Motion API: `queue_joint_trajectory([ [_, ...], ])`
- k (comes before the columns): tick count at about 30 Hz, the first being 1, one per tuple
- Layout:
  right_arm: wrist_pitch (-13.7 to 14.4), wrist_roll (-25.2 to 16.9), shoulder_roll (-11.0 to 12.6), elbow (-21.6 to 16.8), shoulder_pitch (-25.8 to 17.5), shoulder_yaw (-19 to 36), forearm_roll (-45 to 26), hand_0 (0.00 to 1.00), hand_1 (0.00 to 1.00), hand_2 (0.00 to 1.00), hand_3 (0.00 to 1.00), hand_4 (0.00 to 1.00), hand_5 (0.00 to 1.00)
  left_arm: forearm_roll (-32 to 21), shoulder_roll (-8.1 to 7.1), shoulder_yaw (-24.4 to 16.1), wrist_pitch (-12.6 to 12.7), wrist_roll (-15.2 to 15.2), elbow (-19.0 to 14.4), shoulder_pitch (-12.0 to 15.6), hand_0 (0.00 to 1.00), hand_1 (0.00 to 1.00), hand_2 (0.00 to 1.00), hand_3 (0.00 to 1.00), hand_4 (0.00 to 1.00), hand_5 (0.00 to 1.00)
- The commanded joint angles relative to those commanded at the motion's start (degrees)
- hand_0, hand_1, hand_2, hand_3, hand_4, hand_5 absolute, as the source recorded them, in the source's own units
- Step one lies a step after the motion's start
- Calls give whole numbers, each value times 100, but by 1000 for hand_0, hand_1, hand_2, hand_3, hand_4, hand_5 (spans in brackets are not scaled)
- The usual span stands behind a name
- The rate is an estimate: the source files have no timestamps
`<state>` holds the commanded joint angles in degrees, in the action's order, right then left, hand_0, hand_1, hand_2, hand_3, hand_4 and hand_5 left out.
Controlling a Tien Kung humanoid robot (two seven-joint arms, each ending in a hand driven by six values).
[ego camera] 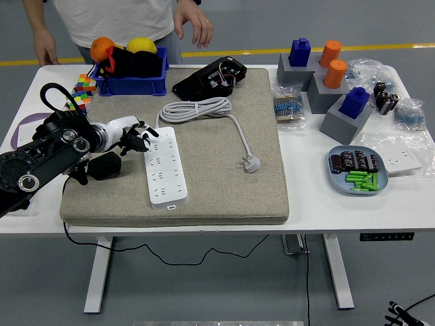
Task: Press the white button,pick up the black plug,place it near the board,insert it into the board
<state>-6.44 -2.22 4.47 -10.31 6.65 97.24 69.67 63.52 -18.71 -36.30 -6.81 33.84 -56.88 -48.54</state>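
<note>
Fingers (144,138) of the robot's left hand (132,136) are nearly closed and reach over the upper left corner of the white rectangular power strip (165,167), holding nothing; whether the tips actually touch the strip cannot be told. The black left arm (47,153) comes in from the left edge and lies across the left side of the grey felt mat (224,170) that covers the middle of the white tabletop (326,204).

The black boxy plug (105,165) with its thin black cord lies on the mat just below and to the left of the hand, partly tucked against the arm, near but apart from the strip's left edge. The strip lies lengthwise down the mat, with its small button (172,206) at the far end, close to the hand. Its coiled white cable (197,109) lies beyond it, and the cable's white plug (251,163) rests on the mat to the strip's right.

At the far left of the tabletop stand a blue plastic bin (132,85) holding an orange and a yellow fruit, and a multicoloured puzzle cube (84,85) beside it. A black gadget (211,78) lies at the mat's far edge. On the right are grey blocks with blue and orange pegs (326,75) and a pale blue plate (359,171) of green and dark small parts.

A person in a white shirt stands at the far side, one hand (194,24) hanging above the tabletop's edge.
</note>
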Motion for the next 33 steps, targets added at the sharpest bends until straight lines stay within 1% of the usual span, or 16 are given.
queue_joint_trajectory([
  [5, 8, 2, -3, 0, 15, -20, -14, 780, 666, 647, 626, 716, 475, 50, 212, 70, 25, -8, 330, -110, 19, 21, 113, 787, 2, 2],
  [13, 8, 21, 1, 0, 28, -51, -47, 780, 666, 647, 626, 716, 475, 287, 439, 74, 66, 56, 720, -245, 17, 21, 112, 787, 2, 2],
  [17, 8, 23, 2, 0, 34, -64, -60, 780, 666, 647, 626, 716, 475, 334, 506, 74, 101, 21, 837, -279, 17, 21, 112, 787, 2, 2],
  [21, 5, 14, -1, 0, 44, -93, -78, 780, 666, 647, 626, 716, 475, 333, 553, 159, 99, 43, 952, -306, 17, 20, 112, 787, 2, 2],
  [33, 2, 17, 9, 0, 49, -109, -86, 780, 666, 647, 626, 716, 474, 286, 609, 445, 97, 44, 1023, -366, 17, 20, 112, 785, 2, 2],
])
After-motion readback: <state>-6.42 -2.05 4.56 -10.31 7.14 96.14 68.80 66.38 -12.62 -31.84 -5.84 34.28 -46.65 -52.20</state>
